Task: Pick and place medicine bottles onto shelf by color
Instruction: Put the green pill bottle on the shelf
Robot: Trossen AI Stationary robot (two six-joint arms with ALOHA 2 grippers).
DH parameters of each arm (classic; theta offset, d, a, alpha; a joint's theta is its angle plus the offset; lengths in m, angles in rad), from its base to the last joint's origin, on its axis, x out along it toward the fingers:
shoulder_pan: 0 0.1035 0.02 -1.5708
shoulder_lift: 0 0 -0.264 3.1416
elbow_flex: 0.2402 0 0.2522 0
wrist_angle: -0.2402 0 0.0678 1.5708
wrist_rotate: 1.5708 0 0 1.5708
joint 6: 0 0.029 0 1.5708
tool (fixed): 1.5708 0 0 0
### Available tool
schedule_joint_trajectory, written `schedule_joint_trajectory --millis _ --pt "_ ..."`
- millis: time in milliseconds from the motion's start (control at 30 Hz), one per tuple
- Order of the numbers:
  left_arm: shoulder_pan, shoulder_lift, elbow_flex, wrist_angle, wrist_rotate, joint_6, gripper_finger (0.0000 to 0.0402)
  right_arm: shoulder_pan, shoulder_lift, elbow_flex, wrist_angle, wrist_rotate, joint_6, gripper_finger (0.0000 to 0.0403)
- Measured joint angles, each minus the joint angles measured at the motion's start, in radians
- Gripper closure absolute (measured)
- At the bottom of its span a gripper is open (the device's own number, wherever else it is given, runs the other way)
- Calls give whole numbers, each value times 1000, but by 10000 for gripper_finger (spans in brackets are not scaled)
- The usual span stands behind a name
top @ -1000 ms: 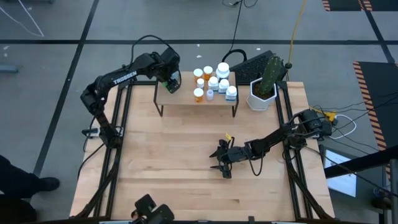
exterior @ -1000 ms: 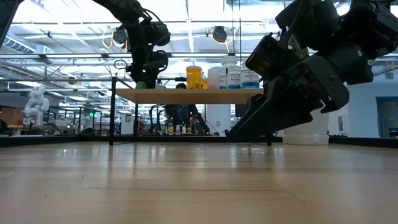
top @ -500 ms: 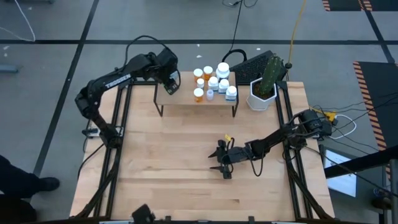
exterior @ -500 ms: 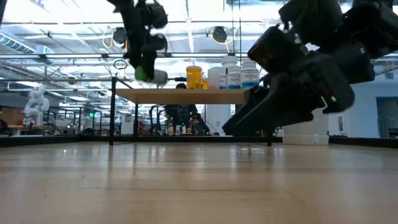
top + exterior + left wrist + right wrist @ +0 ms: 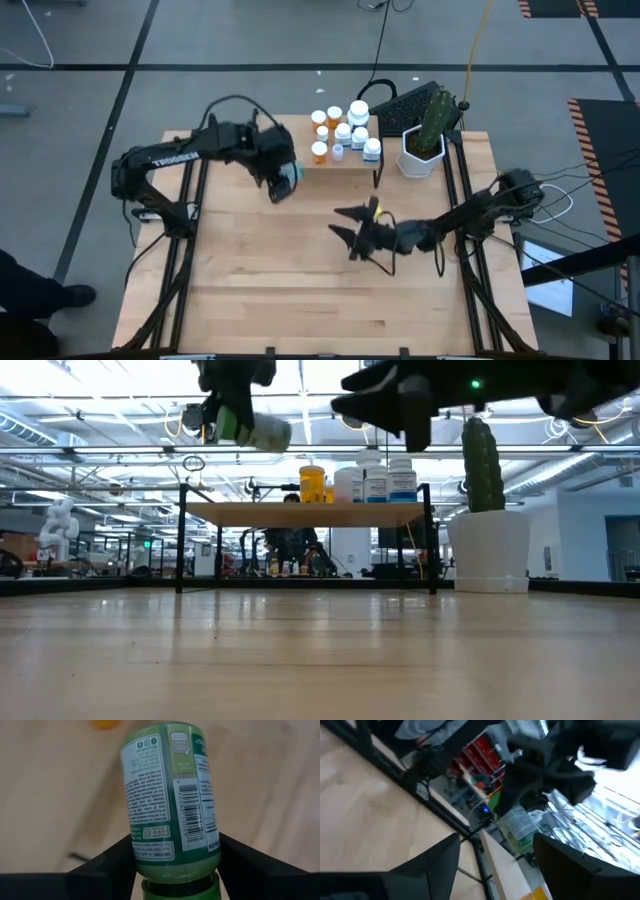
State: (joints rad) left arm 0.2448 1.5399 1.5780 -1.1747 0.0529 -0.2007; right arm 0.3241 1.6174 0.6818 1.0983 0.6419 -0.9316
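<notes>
Above the counter [image 5: 250, 270], off the shelf's [image 5: 345, 163] front edge toward its left end, the left claw [image 5: 283, 180] clamps the green medicine bottle [image 5: 288, 178] sideways; judged best uprighted before setting apart from orange bottles [image 5: 322, 133], right claw [image 5: 352, 236] splayed empty.

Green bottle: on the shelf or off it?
Off. The left gripper holds the green bottle tipped in the air, clear of the shelf.

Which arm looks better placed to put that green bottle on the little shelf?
The left. Its gripper already holds the green bottle beside the shelf, while the right gripper hangs open and empty over mid-table.
</notes>
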Motion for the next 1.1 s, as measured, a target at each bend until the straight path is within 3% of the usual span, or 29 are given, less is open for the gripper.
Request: schedule_joint_trajectory --millis 133,200,300,433,567,1100 --pt "-114 15 -2 54 2 -41 160 -54 -18 73 -210 -91 54 134" --pt "-156 26 -1 88 5 -52 161 -69 -8 112 -274 -86 37 115" --pt "-199 50 -1 84 10 -75 167 -77 -9 134 -273 -42 -11 85" --pt "-234 76 -2 82 11 -91 164 -85 -9 137 -238 -70 -77 57" --pt "-247 96 -2 115 38 -82 159 -97 -8 163 -351 -144 -56 55" --pt "-249 122 0 214 142 -40 161 -121 -8 164 -430 -202 48 83"
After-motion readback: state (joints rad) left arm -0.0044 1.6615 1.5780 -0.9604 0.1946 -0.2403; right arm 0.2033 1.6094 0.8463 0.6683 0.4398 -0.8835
